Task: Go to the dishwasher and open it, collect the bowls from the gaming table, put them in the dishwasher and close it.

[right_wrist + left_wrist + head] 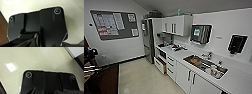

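Note:
The kitchen lies ahead in the head view. Under the white counter (184,55), right of the tall steel fridge (148,40), sits a dark-fronted built-in unit (163,53) that may be the dishwasher; its front stands shut. Below it a white drawer (159,65) is pulled out. The bowls are out of view, and the gaming table's edge shows at left. Both wrist views look down past the robot's dark plates onto pale floor (31,58).
White cabinets (184,75) run along the right under a sink (205,65) holding some dishes. Wall cupboards (176,24) hang above, a notice board (114,23) on the left wall. Silver rods (91,68) and a dark brown surface (107,80) stand close at left. Pale floor (141,77) stretches to the fridge.

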Robot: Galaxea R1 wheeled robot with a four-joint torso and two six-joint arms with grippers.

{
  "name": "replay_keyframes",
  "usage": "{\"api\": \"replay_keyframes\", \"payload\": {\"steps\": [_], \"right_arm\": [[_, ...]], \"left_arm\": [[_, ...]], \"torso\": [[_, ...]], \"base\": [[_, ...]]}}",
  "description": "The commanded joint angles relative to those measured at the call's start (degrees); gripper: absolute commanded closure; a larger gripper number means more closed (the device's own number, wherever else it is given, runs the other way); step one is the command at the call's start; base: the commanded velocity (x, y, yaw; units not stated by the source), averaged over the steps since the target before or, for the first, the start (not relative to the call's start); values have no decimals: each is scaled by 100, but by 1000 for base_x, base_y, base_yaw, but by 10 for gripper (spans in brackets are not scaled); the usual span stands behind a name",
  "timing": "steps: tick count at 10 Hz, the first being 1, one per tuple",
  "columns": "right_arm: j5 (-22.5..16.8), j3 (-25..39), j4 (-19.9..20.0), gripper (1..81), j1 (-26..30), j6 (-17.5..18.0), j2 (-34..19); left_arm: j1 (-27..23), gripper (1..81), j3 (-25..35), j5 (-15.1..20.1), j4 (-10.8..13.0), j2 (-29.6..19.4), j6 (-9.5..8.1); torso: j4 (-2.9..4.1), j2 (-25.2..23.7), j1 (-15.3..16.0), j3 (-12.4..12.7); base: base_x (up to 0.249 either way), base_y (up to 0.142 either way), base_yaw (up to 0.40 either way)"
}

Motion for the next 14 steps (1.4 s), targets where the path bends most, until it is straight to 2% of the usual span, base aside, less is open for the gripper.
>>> {"api": "replay_keyframes", "payload": {"steps": [1, 14], "right_arm": [[-283, -13, -6, 10, 304, 4, -22], [-274, -31, 3, 10, 295, 4, -31]], "left_arm": [[-334, 10, -19, 234, -34, -35, 20], [-325, 10, -19, 243, -34, -35, 20]], "torso": [[0, 0, 0, 0], [0, 0, 0, 0]], "base": [[0, 0, 150], [0, 0, 168]]}}
